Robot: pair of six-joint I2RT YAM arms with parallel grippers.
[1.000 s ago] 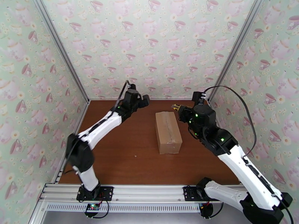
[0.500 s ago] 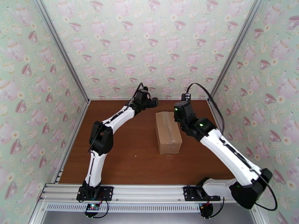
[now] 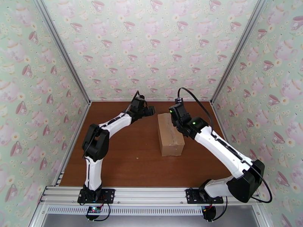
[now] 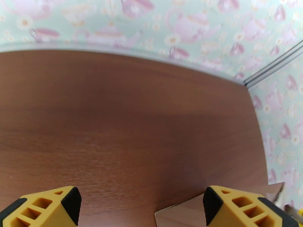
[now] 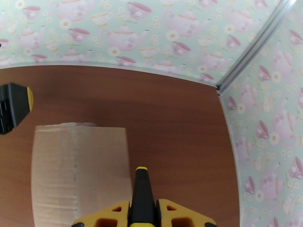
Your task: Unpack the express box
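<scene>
Right arm lines its tool up at the far end of the express box [image 3: 171, 135]!
The box lies shut and lengthwise on the table [image 3: 125, 163], a little right of centre, flaps down and seam up. The right gripper [image 5: 143, 210] is clenched on a slim black tool [image 5: 141, 186] with a yellow tip, poised just off the box's far right edge. The left gripper [image 4: 146, 208] hangs spread wide and empty, just beside the far left corner. To do this well, the tip likely needs to slide inward onto the centre seam, bite shallow and run straight along the tape. Meanwhile the left jaws could brace the side wall so the carton doesn't skid. The count: one box, one tool, two grippers, nothing unpacked yet.
</scene>
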